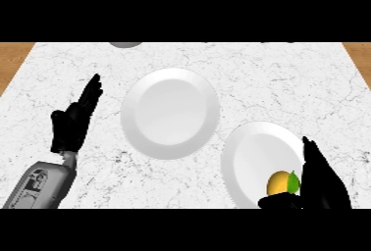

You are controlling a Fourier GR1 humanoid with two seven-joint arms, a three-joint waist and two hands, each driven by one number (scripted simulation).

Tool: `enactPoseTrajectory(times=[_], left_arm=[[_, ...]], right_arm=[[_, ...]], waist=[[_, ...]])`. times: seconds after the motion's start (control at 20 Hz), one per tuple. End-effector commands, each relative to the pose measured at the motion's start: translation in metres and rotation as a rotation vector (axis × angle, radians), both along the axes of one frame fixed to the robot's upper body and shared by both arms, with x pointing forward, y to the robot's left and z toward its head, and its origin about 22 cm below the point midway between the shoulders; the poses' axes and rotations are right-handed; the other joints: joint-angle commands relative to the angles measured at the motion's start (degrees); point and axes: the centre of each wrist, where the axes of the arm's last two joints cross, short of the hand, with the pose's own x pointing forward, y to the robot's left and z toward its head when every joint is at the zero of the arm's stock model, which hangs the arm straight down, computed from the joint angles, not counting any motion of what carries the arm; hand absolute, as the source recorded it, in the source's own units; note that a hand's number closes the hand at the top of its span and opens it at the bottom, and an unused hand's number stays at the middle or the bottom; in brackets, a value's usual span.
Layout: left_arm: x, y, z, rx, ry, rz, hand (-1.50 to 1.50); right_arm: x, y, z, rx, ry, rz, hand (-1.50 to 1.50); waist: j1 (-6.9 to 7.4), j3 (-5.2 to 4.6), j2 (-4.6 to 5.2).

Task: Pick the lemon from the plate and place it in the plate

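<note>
While beside right hand (322,184), lemon (278,183) lengthwise front-to-back.

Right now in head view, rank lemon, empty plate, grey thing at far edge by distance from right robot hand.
1. lemon, beside the right robot hand, near right.
2. empty plate, centre.
3. grey thing, far edge, left.

White marbled table (43,98). Two white plates, near each other but apart: central plate (170,112) and lower-right plate (253,152). Lemon (279,182), yellow with a green patch, lying on the near right part of the lower-right plate. Right hand (322,186) against the lemon's right side, fingers straight, thumb under it. Left hand (72,125) resting at left, fingers straight. Grey object (127,44) cut off at far edge.
</note>
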Motion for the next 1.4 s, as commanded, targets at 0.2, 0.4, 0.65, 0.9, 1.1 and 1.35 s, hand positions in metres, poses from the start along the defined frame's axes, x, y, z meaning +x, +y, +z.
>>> enactPoseTrajectory(times=[0.2, 0.4, 0.65, 0.9, 1.1, 1.35], left_arm=[[-0.009, 0.010, -0.005, -0.011, 0.005, -0.013, 0.00], [-0.004, 0.013, -0.015, -0.013, -0.013, 0.012, 0.00], [-0.012, 0.005, 0.010, -0.001, 0.006, -0.017, 0.00], [-0.002, 0.013, -0.020, 0.006, -0.003, 0.004, 0.00], [0.009, -0.013, -0.008, 0.008, 0.006, -0.004, 0.00], [0.014, -0.008, -0.003, -0.010, 0.002, -0.001, 0.00]], right_arm=[[0.030, -0.015, -0.026, 0.014, 0.162, -0.063, -1.50], [-0.001, -0.016, -0.032, 0.014, 0.195, -0.065, -1.50], [0.012, -0.025, -0.048, 0.030, 0.208, -0.088, -1.50], [0.011, -0.011, -0.058, -0.041, 0.137, -0.059, 1.50], [0.028, -0.033, -0.074, -0.083, 0.133, -0.057, 1.50], [0.012, -0.041, -0.059, -0.107, 0.092, -0.053, 1.50]], waist=[[0.33, 0.04, -0.06], [-0.32, 0.02, -0.11], [0.01, 0.04, -0.15], [-0.29, 0.02, -0.06], [-0.25, 0.04, -0.03], [-0.39, 0.03, -0.07]])
